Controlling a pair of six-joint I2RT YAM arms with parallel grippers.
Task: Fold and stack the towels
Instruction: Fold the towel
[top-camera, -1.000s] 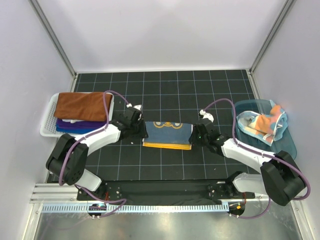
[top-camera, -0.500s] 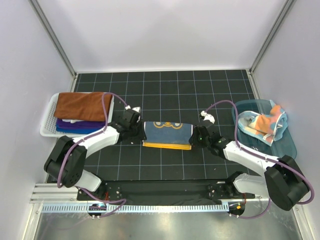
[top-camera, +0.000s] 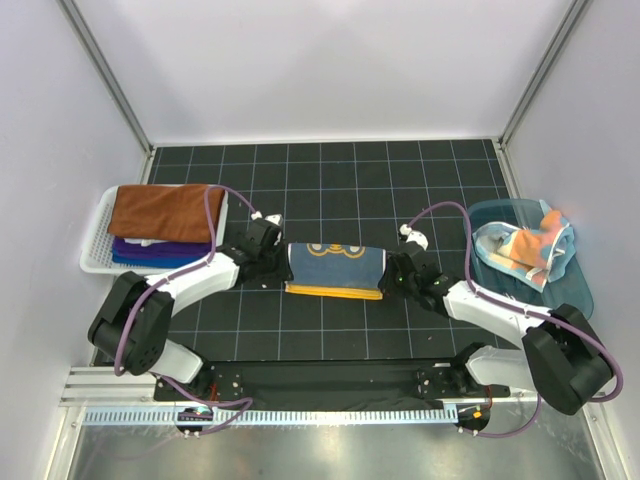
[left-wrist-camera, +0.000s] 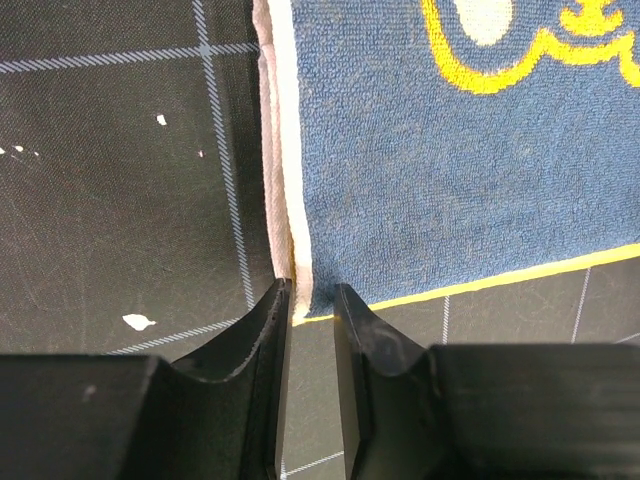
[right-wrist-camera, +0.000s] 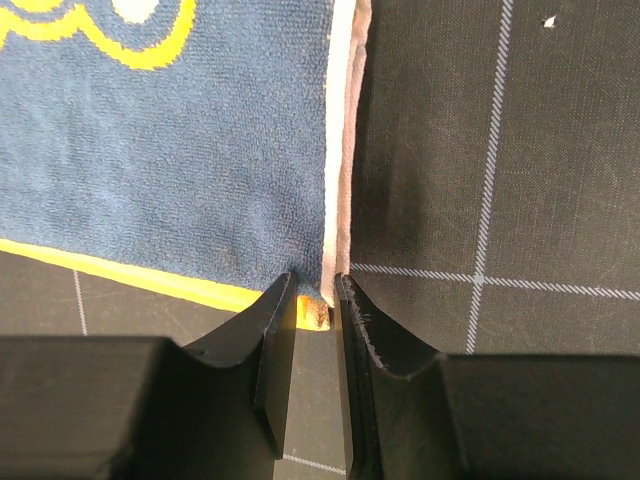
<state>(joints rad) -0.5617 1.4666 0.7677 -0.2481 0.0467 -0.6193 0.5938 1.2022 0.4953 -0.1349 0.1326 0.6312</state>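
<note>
Top view: navy towel (top-camera: 335, 266) lies flat at mid-table (top-camera: 330, 180), a folded rectangle, long side left to right, with a yellow band along its near edge and a yellow pattern on the upper face.

Left hand (top-camera: 284, 268) sits low at the towel's near-left corner. Left wrist view: the two fingers (left-wrist-camera: 262, 335) stand close together, the towel's white side edge runs down into the narrow gap between them, and layers show at that edge. Read as not yet clamped on the corner.

Right hand (top-camera: 389, 278) sits at the near-right corner. Right wrist view: fingers (right-wrist-camera: 275, 320) are likewise nearly together, with the yellow-edged corner tip lying between them. Not yet clamped on the corner.

Far left: white basket (top-camera: 97, 250) holds a stack, with the rust brown towel (top-camera: 160, 210) on top, a purple towel (top-camera: 150, 245) under it and a blue layer below.

Far right: teal tub (top-camera: 578, 285) holds crumpled towels (top-camera: 520, 250) in light blue, orange and white, well apart from the navy towel.
</note>
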